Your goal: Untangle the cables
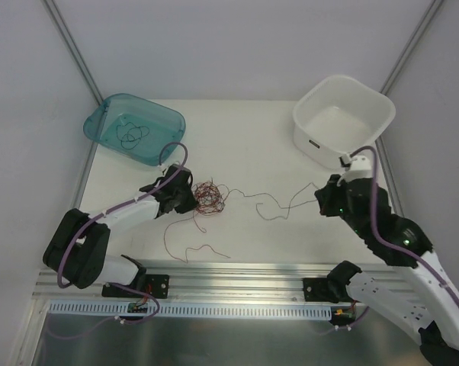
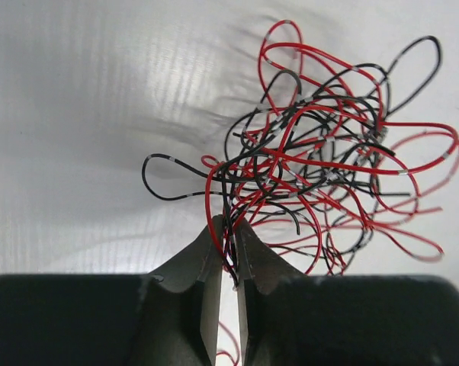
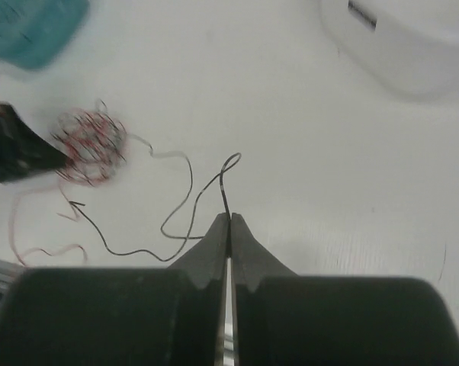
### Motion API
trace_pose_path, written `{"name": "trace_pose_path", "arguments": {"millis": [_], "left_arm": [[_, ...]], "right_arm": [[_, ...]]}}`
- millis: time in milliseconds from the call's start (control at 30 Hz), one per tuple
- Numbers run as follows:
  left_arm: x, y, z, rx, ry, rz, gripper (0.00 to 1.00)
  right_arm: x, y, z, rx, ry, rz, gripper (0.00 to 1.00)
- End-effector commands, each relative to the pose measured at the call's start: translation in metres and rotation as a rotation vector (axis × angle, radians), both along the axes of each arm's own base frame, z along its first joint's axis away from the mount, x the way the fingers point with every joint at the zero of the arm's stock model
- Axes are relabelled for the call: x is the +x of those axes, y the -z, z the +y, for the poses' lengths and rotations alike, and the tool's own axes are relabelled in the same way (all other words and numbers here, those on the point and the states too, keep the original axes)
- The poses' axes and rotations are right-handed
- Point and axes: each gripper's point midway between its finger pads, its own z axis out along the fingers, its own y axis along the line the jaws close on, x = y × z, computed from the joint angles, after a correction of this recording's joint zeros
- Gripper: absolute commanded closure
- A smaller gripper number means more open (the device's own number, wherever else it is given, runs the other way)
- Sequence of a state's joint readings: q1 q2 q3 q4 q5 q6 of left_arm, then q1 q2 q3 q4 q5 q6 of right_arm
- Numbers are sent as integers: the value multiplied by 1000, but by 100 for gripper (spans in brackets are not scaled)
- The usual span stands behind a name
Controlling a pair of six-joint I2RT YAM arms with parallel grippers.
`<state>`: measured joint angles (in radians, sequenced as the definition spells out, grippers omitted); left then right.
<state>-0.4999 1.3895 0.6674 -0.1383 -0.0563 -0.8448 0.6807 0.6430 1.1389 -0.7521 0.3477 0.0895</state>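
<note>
Top view: the wire ball (image 1: pixel 208 197) sits mid-table and is mostly knotted, so I judge the job early. One dark strand (image 1: pixel 130 134) lies in the teal bin (image 1: pixel 100 122), up and left of the ball. The white tub (image 1: pixel 344 82), up and right of the ball, shows no strand that I can see. A black strand (image 1: pixel 261 204) trails from the ball's right side to the right gripper (image 1: pixel 326 200). A loose red strand (image 1: pixel 207 246) lies on the near side of the ball. The left gripper (image 1: pixel 185 200) is at the ball's left edge.

Left wrist: the left gripper (image 2: pixel 227 229) is clenched on a few red and black strands at the near edge of the ball (image 2: pixel 321 160), with only a hairline gap between the jaws. The rest of the ball is a dense mix of red and black loops.

Right wrist: the right gripper (image 3: pixel 229 219) is clamped partway along the black strand (image 3: pixel 185 200), well apart from the ball (image 3: pixel 91 147). The strand's far end lies near the ball; I cannot tell whether it is free of it. Left to do, in my view: nearly all the strands.
</note>
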Motion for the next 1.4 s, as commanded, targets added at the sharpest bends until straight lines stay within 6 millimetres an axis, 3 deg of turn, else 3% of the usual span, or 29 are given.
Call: {"name": "trace_pose_path", "arguments": {"millis": [0, 33, 67, 100, 167, 233, 333, 367, 500, 533, 633, 733, 867, 1000, 1167, 1367], "left_arm": [[-5, -19, -11, -54, 71, -48, 88], [-3, -24, -12, -59, 75, -62, 87], [-5, -33, -20, -90, 105, -75, 85], [-5, -38, -24, -96, 128, -91, 84], [-2, -56, -34, -115, 167, -138, 83], [-1, -71, -47, -130, 230, -179, 82], [-4, -86, -65, -141, 301, -225, 78], [-5, -86, -67, -139, 312, -225, 76], [-11, -88, -73, -166, 311, -211, 58], [-13, -85, -70, -162, 298, -208, 43], [-21, -87, -66, -163, 286, -216, 19], [-30, -88, -60, -126, 307, -222, 11], [-30, -80, -35, -6, 262, -230, 11], [-34, -64, -22, 26, 195, -192, 17], [-40, -41, -24, 35, 187, -106, 25], [-44, -26, -29, 55, 235, -61, 35]], "right_arm": [[-1, 74, 9, -2, 33, 183, 99], [0, 90, 10, -13, 48, 223, 99], [-1, 118, 6, -58, 73, 279, 96], [-2, 130, 4, -81, 88, 313, 92], [-2, 154, 5, -128, 100, 387, 72], [-3, 159, 9, -139, 86, 421, 50], [0, 152, 37, -91, -39, 418, 29], [-3, 149, 48, -61, -93, 419, 27], [5, 143, 81, 19, -189, 408, 25], [6, 144, 86, 35, -193, 414, 25], [12, 151, 102, 77, -178, 434, 25], [17, 153, 119, 100, -171, 411, 25], [24, 152, 130, 57, -142, 356, 25], [27, 148, 158, 86, -201, 318, 25], [32, 158, 177, 65, -217, 342, 25], [44, 186, 205, 90, -215, 395, 27]]}}
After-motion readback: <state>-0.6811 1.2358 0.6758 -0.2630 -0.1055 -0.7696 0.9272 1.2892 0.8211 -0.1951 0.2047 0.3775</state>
